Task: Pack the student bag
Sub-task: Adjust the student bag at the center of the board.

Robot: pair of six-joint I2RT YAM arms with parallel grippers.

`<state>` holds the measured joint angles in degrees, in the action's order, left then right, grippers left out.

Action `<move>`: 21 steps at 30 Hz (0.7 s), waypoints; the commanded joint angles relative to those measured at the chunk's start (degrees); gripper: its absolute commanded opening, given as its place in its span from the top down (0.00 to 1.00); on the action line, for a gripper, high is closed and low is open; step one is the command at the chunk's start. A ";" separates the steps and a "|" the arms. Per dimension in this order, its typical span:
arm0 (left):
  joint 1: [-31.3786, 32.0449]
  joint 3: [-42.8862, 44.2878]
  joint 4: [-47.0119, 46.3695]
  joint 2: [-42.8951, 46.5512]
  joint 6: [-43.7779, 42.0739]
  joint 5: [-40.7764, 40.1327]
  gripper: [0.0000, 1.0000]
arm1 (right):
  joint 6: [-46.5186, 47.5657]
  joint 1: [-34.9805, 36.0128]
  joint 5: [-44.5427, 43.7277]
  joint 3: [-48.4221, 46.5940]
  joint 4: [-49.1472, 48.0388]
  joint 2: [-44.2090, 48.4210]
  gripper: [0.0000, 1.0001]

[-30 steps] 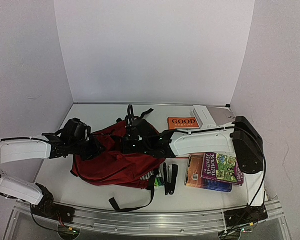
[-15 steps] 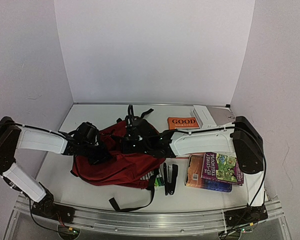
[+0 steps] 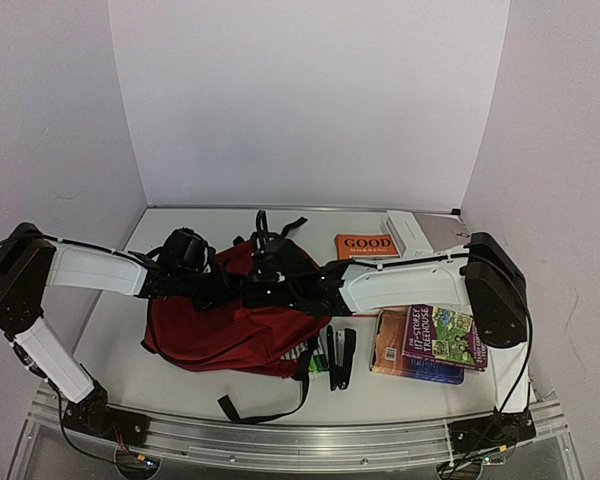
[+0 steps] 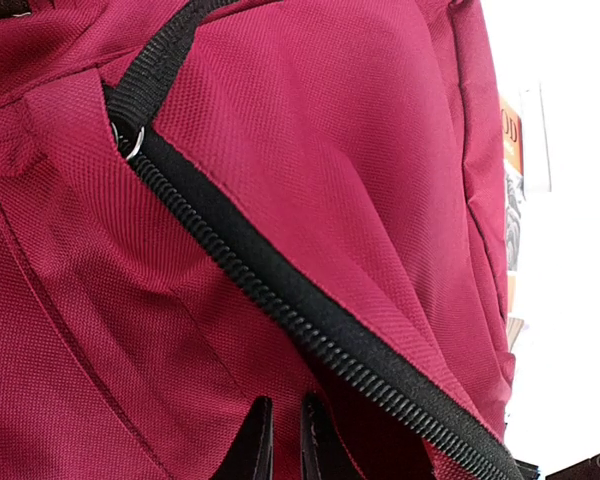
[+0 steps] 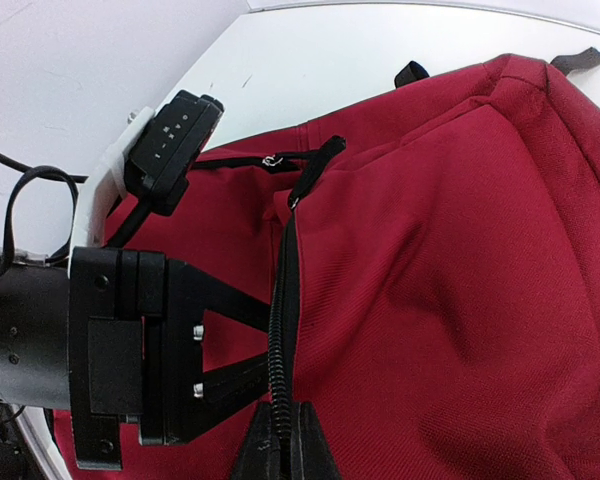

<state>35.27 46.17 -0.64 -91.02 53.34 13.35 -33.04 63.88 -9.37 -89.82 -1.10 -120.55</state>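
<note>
The left gripper was nearly closed, empty over bag fabric just beside the zipper. The right gripper, opposite, was clamped on the zipper edge. The bag lay beneath both.

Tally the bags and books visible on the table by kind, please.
Dark red fabric backpack: 1
Books: 4 (orange "GOOD" paperback, pale flat book, purple treehouse paperback, orange-spined book beneath it)
Total: 5
</note>
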 commanded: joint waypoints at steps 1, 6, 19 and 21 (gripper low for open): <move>0.24 1.72 -2.57 -1.33 -1.07 -0.09 0.89 | -0.34 -0.20 -0.61 -0.05 -3.21 1.02 1.00; 0.57 0.70 -6.34 -5.63 0.39 2.23 0.89 | -0.40 -0.30 -1.10 -0.46 -3.21 0.86 1.00; 0.68 -1.86 -3.91 -10.38 3.86 -3.76 0.91 | -0.86 -0.30 -7.25 1.92 -3.21 3.41 1.00; 0.68 -1.55 -2.82 -10.65 4.34 -4.37 0.91 | -1.02 -0.30 -8.45 2.57 -3.23 4.01 1.00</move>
<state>35.70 45.25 -6.52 -100.33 55.95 12.09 -33.33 63.92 -12.90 -88.36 -1.74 -120.53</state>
